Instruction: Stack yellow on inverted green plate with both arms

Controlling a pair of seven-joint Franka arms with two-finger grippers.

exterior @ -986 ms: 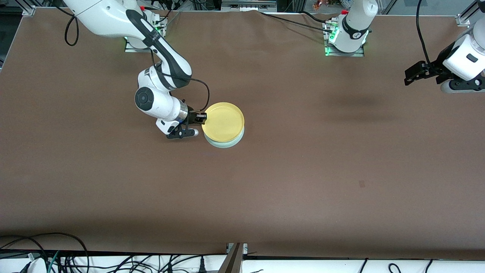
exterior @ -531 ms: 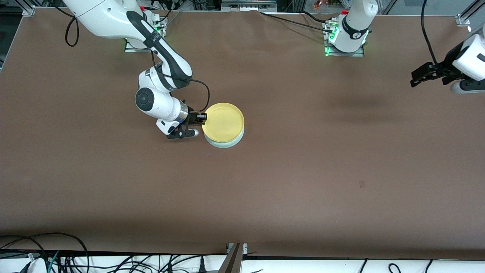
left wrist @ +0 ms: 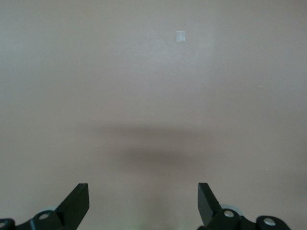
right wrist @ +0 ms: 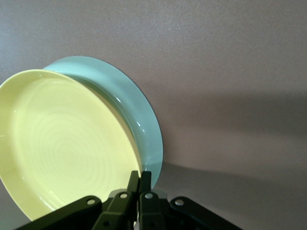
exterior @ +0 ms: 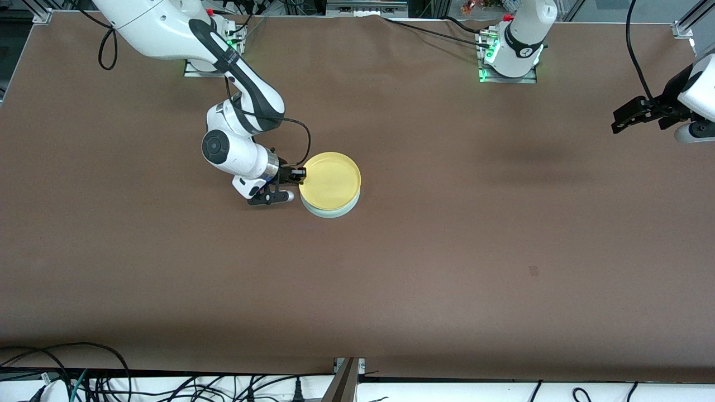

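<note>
Plates sit stacked near the middle of the brown-covered bench point(exterior: 447, 251), toward the right arm's end: the round, shallow yellow plate point(exterior: 330, 180) with its raised rim lies open side up on the round, pale mint-green plate point(exterior: 333, 211), which lies upside down. Only a crescent of the green plate shows under the yellow one, on the side nearer the front camera. The yellow plate sits a little off centre on it.

The right gripper point(exterior: 298, 175) is low at the yellow plate's edge, on the side toward the right arm's end of the bench. In the right wrist view its jaws are pinched tight on the yellow plate's rim point(right wrist: 139, 178), one finger inside the rim and one outside. Compared with a second ago, this gripper and the plate have shifted only very slightly; the grip is unchanged.

The left gripper point(exterior: 624, 116) hangs in the air over bare bench at the left arm's end, well apart from the plates. Its jaws stand wide and hold nothing, as the left wrist view point(left wrist: 143, 203) shows. Over the last second it has drawn farther toward that end of the bench.
</note>
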